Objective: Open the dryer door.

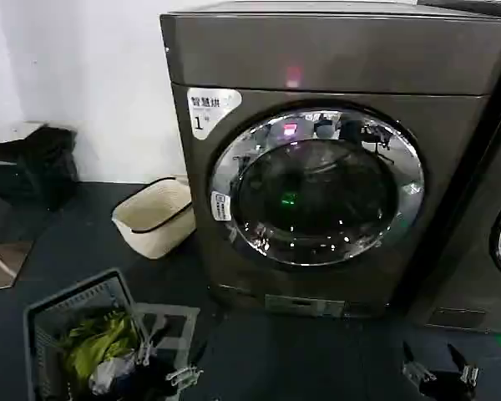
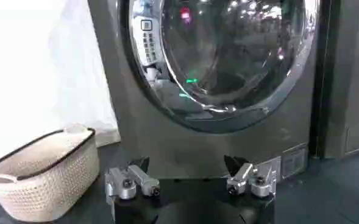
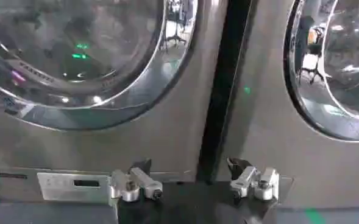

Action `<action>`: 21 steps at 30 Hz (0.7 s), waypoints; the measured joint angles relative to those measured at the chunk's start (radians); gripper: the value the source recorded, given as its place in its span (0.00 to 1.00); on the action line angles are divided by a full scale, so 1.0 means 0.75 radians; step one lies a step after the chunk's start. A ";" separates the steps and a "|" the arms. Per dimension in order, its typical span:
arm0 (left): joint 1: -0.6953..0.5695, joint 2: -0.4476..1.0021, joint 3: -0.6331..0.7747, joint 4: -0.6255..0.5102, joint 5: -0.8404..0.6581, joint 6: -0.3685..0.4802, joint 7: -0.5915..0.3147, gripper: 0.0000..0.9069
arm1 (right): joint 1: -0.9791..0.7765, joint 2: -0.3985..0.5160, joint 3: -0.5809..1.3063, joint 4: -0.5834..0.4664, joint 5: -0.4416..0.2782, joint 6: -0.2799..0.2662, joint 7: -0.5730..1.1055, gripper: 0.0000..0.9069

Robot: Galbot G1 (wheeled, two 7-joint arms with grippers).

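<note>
the dryer door is closed on one dryer; two grippers, left and right, fingers apart, low.

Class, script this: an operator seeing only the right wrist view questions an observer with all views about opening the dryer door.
Operator: My right gripper is open, low. Is the dryer door shut?
Observer: Yes, the head view shows its whole chrome ring flush against the dryer.
Operator: Where is the left gripper?
Observer: Open, low before the dryer's left side, touching nothing, a cream woven basket beside it.
</note>
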 joint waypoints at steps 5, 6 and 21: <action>0.000 0.000 0.000 -0.003 0.000 0.000 0.000 1.00 | 0.034 -0.050 -0.014 0.022 0.098 0.049 -0.026 1.00; 0.001 0.000 0.000 -0.005 0.001 0.001 0.000 1.00 | 0.039 -0.060 -0.018 0.026 0.106 0.056 -0.029 1.00; 0.019 0.003 -0.015 -0.041 0.012 -0.005 0.002 1.00 | 0.199 -0.354 -0.172 -0.024 0.286 0.189 -0.106 1.00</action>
